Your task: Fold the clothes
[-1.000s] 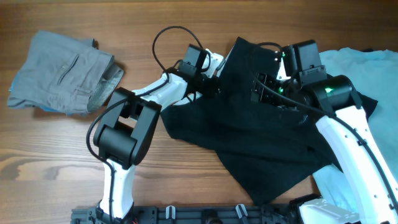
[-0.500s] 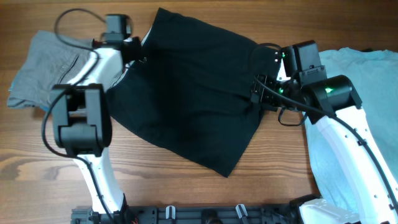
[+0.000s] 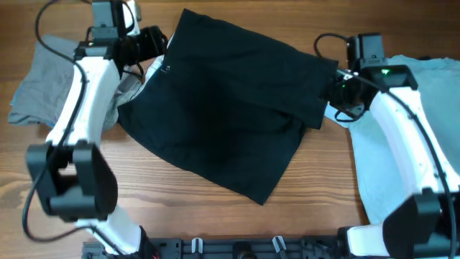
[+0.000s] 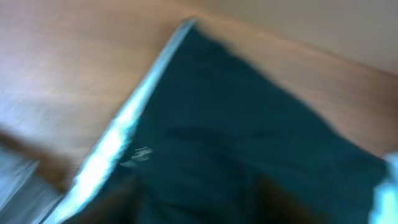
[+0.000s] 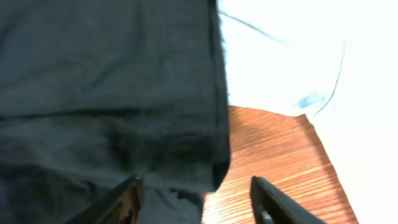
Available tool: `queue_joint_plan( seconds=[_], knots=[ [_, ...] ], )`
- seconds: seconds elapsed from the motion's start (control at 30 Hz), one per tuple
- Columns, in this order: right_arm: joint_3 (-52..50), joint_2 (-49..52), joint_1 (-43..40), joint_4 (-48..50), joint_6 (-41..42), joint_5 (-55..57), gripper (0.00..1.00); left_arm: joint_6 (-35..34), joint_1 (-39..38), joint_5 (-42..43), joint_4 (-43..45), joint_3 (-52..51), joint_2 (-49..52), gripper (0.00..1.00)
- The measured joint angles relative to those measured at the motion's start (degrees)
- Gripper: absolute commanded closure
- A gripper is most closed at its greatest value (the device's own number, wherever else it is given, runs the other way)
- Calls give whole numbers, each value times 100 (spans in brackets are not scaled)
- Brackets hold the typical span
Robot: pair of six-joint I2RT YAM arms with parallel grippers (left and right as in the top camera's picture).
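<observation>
The black shorts [image 3: 223, 122] lie spread out on the wooden table [image 3: 65, 180]. My left gripper [image 3: 149, 44] hovers at their upper left corner. The left wrist view is blurred and shows black cloth [image 4: 249, 137] with a pale strip [image 4: 112, 143] along its edge; the fingers do not show there. My right gripper [image 3: 332, 92] is at the shorts' right edge. In the right wrist view its fingers [image 5: 199, 199] stand wide apart over the shorts' hem [image 5: 106, 74] and bare wood.
The grey shorts [image 3: 36, 93] lie crumpled at the far left, partly under my left arm. The large light blue T-shirt [image 3: 424, 101] covers the right side under my right arm and shows bright in the right wrist view [image 5: 292, 56].
The left arm dragged the black shorts leftward and spread them flat, then drew back up and to the left. The right gripper moved right to the shorts' edge and closed a little.
</observation>
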Motion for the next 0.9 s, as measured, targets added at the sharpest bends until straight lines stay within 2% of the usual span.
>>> queue_joint_plan(
  seconds=[0.03, 0.07, 0.2, 0.33, 0.43, 0.5, 0.57, 0.63, 0.73, 0.8, 0.9],
  knots=[
    [0, 52, -129, -17, -125, -160, 29, 190, -120, 197, 35, 28, -133, 84],
    [0, 48, -188, -50, -186, -275, 28, 326, -273, 299, 76, 57, -179, 88],
    [0, -323, -216, -280, -468, -726, 24, 706, -1082, 428, 623, 68, 144, 84],
    [0, -1362, -212, -544, -623, -994, 20, 857, -1799, 407, 1392, 70, 1060, 80],
    [2, -1858, -212, -647, -643, -1054, 17, 896, -2009, 365, 1779, 68, 1694, 78],
    [2, -2044, -212, -686, -645, -1064, 17, 907, -2039, 343, 1886, 59, 1982, 80],
    [2, -2046, -212, -708, -643, -1064, 16, 918, -2020, 199, 2044, 35, 2343, 87],
    [2, -2011, -212, -708, -643, -1064, 16, 938, -1974, -61, 2057, 35, 2522, 90],
    [2, -1895, -212, -706, -595, -1064, 16, 964, -1832, -623, 2124, 66, 2573, 89],
    [2, -1731, -212, -702, -553, -1064, 16, 966, -1624, -992, 2063, 118, 2583, 84],
    [2, -1504, -212, -680, -507, -999, 20, 896, -1279, -1174, 2055, 155, 2583, 84]
  ],
)
